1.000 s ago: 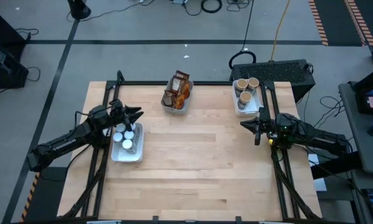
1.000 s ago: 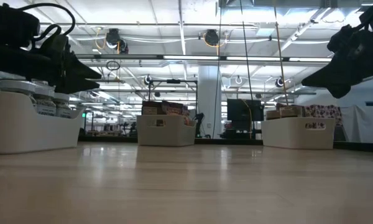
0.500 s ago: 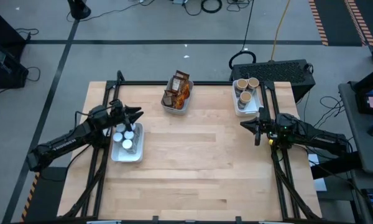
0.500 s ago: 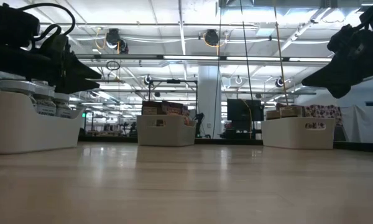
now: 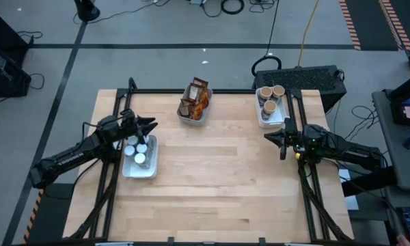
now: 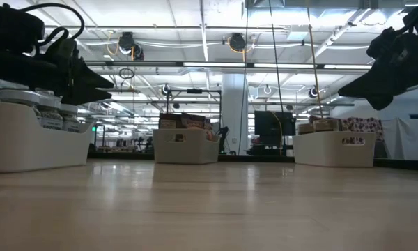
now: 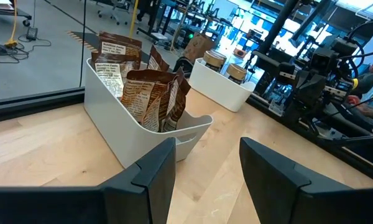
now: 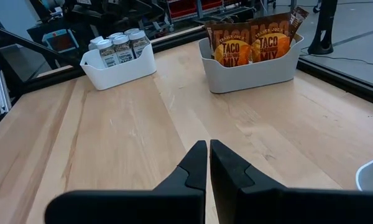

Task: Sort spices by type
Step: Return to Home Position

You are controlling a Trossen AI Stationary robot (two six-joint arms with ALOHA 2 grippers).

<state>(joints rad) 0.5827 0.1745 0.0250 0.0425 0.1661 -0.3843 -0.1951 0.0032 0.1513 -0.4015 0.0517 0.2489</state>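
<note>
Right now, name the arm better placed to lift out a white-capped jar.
Left. The left pincer hangs open right beside the jars in their tray; the right pincer is shut, far across the table.

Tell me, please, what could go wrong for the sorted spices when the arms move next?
1. The left tool hangs open close above the jars; if it moves away low, it might knock one over or nudge the jar bin.
2. The right tool, shut and empty, sits near the tub bin; a swing that way could push it.
3. The packets rise above the packet bin; a bump may tip one out.
</note>
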